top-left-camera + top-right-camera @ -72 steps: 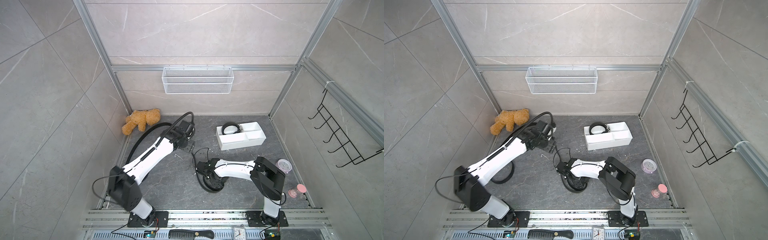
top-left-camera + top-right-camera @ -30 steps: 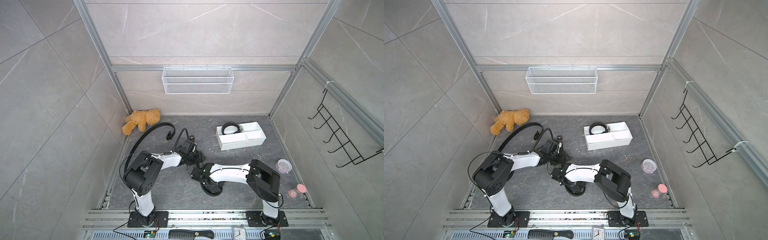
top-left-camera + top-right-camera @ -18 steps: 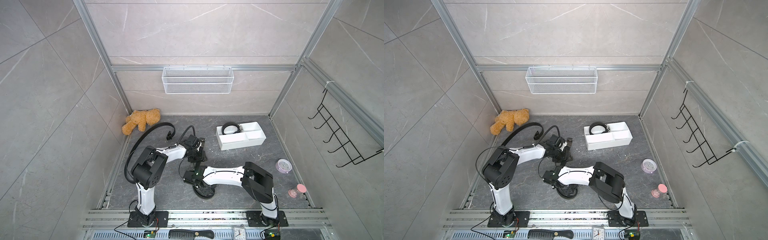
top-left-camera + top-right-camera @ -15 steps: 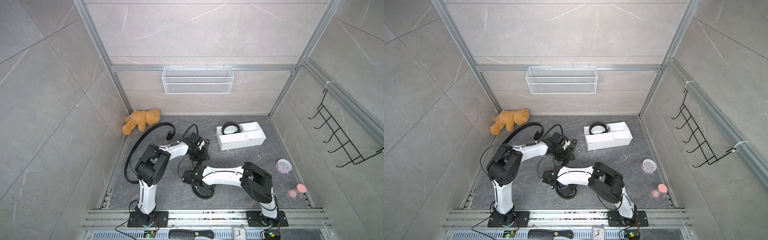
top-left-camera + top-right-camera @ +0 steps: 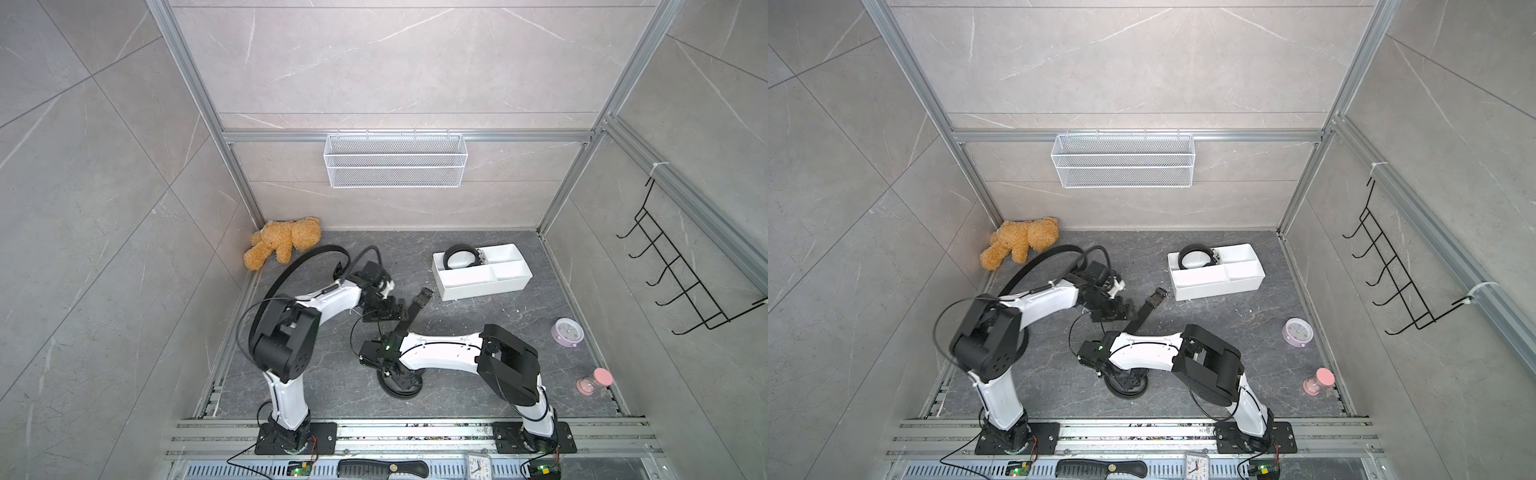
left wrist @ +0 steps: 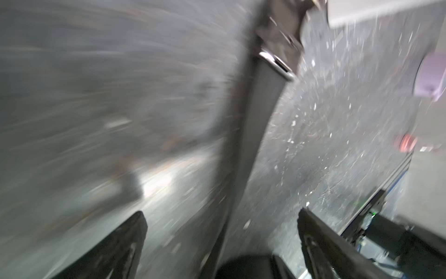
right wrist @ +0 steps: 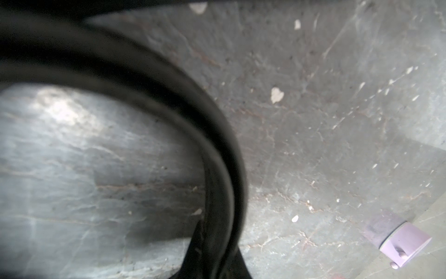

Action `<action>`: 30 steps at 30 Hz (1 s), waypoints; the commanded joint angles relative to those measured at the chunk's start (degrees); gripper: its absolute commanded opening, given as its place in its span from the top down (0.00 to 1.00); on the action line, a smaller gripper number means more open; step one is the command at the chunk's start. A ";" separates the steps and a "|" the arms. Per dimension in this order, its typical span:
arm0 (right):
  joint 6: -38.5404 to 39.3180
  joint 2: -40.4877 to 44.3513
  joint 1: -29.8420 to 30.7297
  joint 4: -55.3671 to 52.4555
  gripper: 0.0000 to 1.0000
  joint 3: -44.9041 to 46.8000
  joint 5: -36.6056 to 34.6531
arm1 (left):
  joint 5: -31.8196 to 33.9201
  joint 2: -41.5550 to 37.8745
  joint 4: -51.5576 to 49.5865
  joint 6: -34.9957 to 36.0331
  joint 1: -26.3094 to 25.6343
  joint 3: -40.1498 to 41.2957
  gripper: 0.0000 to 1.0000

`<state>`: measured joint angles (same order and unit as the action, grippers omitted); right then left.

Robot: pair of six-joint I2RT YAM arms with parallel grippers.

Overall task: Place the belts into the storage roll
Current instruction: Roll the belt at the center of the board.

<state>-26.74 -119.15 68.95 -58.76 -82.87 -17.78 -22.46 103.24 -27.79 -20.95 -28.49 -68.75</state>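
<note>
— Since one second ago, what moved?
— Left arm (image 5: 332, 301) lowered its wrist toward the floor. The left gripper (image 5: 386, 314) now stands wide open, and the strap of the loose belt (image 5: 410, 314) passes between its fingers without touching them.
— And the right gripper (image 5: 392, 374)?
— It is closed on the coil of this same belt, low on the floor. The buckle end lies near the tray.
— Other belts?
— One long belt (image 5: 284, 272) curves beside the teddy bear (image 5: 282, 243). One coiled belt (image 5: 459, 257) sits inside the tray, in the far-left compartment.
</note>
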 commanded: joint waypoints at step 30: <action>-1.82 -4.47 0.75 9.83 0.88 -0.64 9.44 | 6.50 -49.75 8.99 -30.04 -8.33 44.44 0.22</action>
<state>-27.40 -118.65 68.82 -56.73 -83.15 -15.49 -17.43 49.78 -22.20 -50.98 -34.09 -21.15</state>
